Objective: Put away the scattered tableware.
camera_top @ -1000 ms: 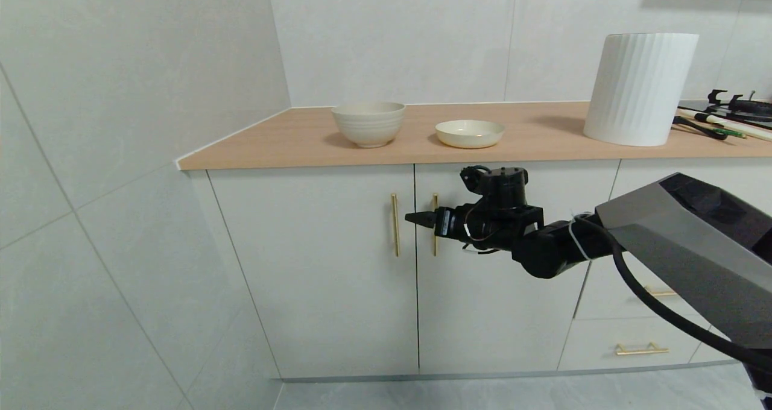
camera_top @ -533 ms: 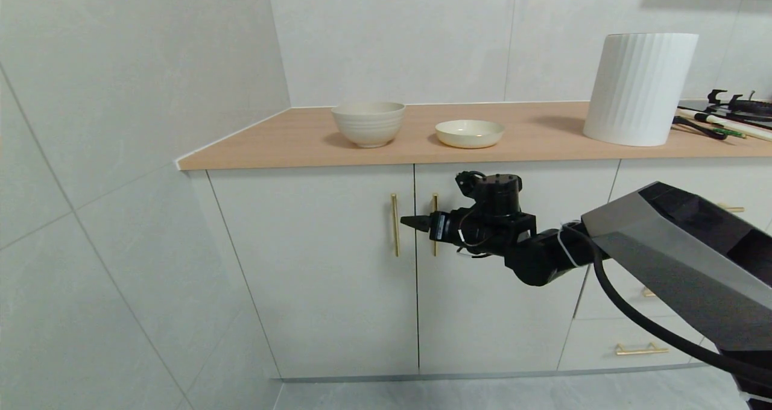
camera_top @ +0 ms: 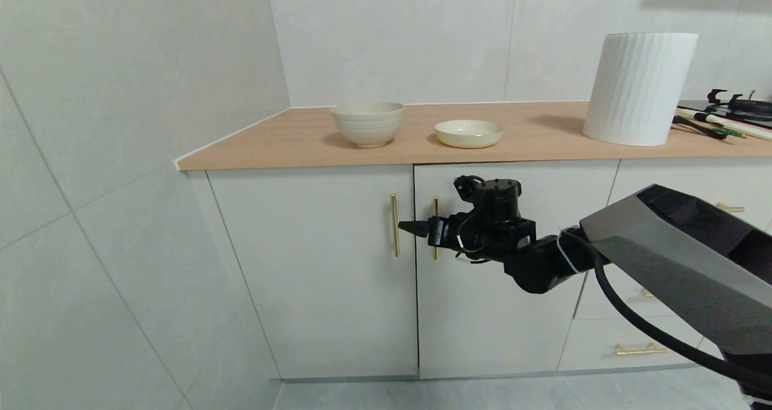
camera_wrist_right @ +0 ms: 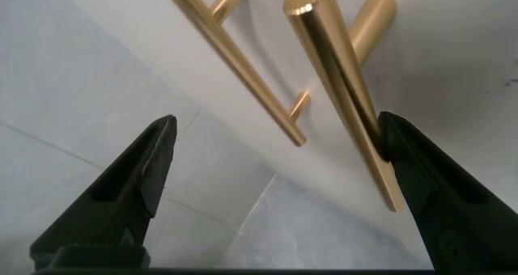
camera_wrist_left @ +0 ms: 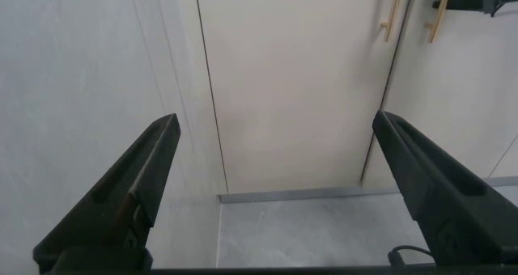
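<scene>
Right claw (camera_top: 412, 227) is spread wide. It's level with the two gold door handles, tip over the seam between the doors. In the wrist view the near handle (camera_wrist_right: 344, 89) runs between the fingers (camera_wrist_right: 133, 190), tight along one of them; can't tell if it touches. The far handle (camera_wrist_right: 235, 65) is beyond it. Nothing is pinched.

Left claw (camera_wrist_left: 275, 121) is also spread, holding nothing. It hangs low, facing the left door (camera_wrist_left: 291, 89) and the grey floor (camera_wrist_left: 299, 234).

Surface: wood-tone counter (camera_top: 543, 140) over pale cabinet doors, with drawers (camera_top: 633, 343) at right. White tiled walls (camera_top: 120, 96) at the back and left side.

Tableware: a cream ribbed bowl (camera_top: 368, 122), deep and upright, and a shallow cream dish (camera_top: 470, 132) near it on the right, the two apart. Both sit on the counter near its front edge.

Relative to the right claw, both are well above it. The bowl is up and slightly left of the tip, the dish up and to the right, over the wrist.

Further right on the counter are a tall white ribbed canister (camera_top: 640, 87) and some dark utensils (camera_top: 721, 126) by the edge of the view.
</scene>
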`<state>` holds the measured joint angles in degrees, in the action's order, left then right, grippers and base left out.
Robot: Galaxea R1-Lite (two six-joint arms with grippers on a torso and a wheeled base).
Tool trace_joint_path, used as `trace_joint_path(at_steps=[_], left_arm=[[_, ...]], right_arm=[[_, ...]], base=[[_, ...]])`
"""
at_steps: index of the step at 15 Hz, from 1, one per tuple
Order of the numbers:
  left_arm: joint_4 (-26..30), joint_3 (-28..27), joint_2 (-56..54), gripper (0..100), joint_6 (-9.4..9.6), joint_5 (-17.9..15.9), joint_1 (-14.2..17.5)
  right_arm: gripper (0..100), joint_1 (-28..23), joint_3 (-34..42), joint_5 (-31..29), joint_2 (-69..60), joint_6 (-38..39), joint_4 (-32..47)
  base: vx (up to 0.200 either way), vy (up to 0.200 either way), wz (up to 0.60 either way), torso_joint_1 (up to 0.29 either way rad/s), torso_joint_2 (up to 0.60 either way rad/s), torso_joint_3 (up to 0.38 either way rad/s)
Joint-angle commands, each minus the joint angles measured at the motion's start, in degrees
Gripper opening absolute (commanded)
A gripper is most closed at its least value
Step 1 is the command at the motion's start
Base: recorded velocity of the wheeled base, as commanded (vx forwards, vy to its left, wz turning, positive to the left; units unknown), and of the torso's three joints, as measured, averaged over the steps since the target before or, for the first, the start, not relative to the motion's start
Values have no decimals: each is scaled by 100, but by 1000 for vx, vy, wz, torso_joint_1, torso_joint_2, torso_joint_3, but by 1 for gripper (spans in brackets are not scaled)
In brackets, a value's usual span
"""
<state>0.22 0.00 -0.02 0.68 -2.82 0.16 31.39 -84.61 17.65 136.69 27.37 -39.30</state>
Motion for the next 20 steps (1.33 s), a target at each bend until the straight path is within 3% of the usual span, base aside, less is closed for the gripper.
trace_joint_path(at_steps=[1, 12, 16, 20], left_arm=[[4, 0, 2, 100, 2, 0, 2], [4, 0, 2, 100, 2, 0, 2], [4, 0, 2, 100, 2, 0, 2], [4, 0, 2, 100, 20, 0, 2]], right_arm=[[100, 7, 191, 37, -222, -3, -16], [100, -72, 3707, 1504, -3035, -267, -25], [100, -89, 4533, 1768, -3615, -487, -25], [100, -89, 4884, 1856, -3870, -540, -25]], base=[[0, 0, 0, 0, 0, 0], [0, 0, 0, 0, 0, 0], [0, 0, 0, 0, 0, 0], [0, 0, 0, 0, 0, 0]])
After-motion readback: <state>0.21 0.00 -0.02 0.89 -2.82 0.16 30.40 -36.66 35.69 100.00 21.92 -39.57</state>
